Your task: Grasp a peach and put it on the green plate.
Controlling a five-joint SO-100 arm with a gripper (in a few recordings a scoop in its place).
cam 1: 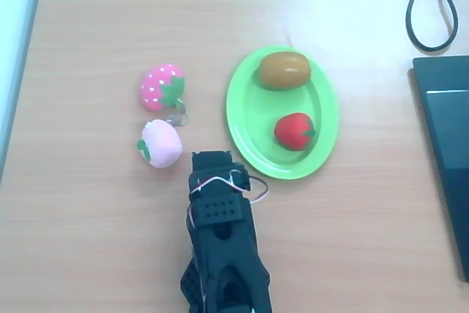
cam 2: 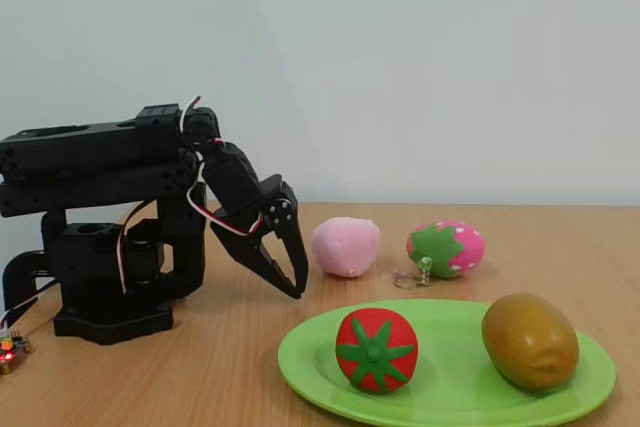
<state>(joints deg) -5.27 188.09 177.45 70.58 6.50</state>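
1. On the pale wooden desk, the small pale pink soft toy peach sits with its green leaf showing, well clear of the bright lime-green oval plastic plate.
2. Just beside the peach lies a darker pink white-dotted toy strawberry.
3. The plate carries a brown oval toy fruit and a red toy fruit with a green leaf.
4. The black arm's jaws hang near the peach, tips pointing down, holding nothing; they look closed in the fixed view.
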